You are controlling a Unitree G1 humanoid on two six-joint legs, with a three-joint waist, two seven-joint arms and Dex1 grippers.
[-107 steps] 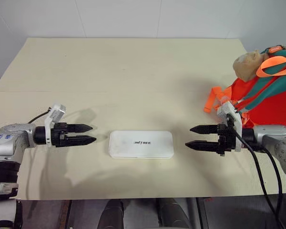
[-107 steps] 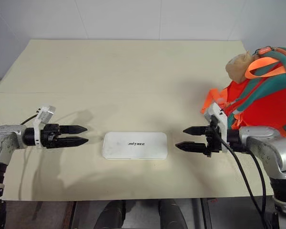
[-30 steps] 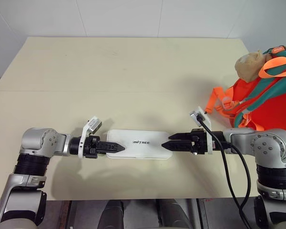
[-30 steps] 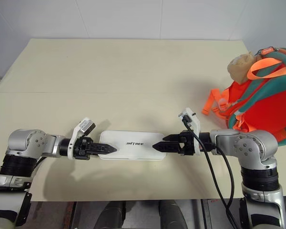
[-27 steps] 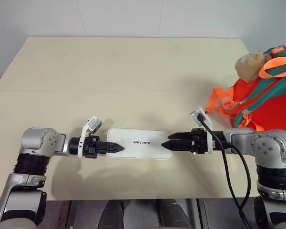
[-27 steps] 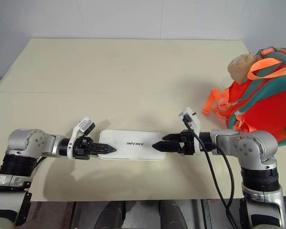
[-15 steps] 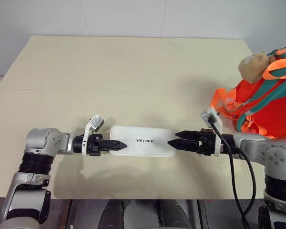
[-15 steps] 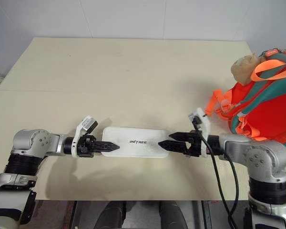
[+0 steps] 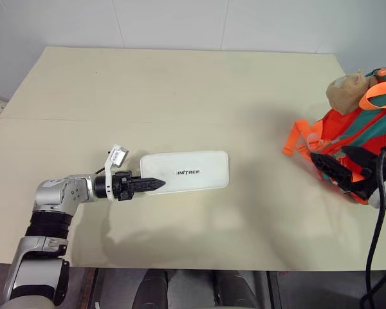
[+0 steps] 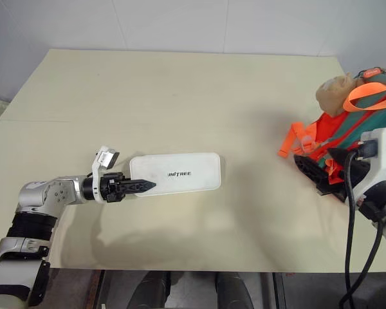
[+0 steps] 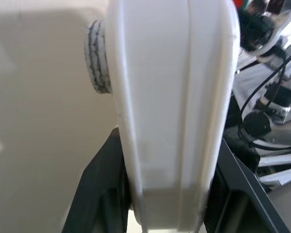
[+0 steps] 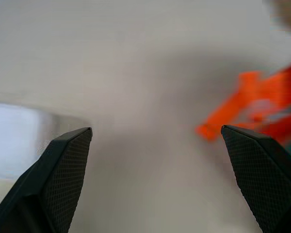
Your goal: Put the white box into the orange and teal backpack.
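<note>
- Gripping white box (image 9: 185, 171) by one short end: left gripper (image 9: 146, 185) clenched on it, black fingers (image 11: 103, 180) either side of the edge in left wrist view.
- Sits mid-desk (image 9: 180, 90), nearer front edge than back, long axis roughly along that edge; far end looks slightly raised, shadow under it.
- Looks rigid, smooth plastic shell, rounded corners; likely light but slippery. Long lever from a one-end pinch, so droop or twist probable. Better hold: deeper bite across the short end, or second support at free end.
- Right gripper (image 9: 340, 168) released, jaws wide, beside orange and teal backpack (image 10: 357, 122) at right desk edge, holding nothing.
- Tan plush charm (image 9: 346, 92) on top of pack.
- Readable text: "UNITREE" on box lid, dark letters.
</note>
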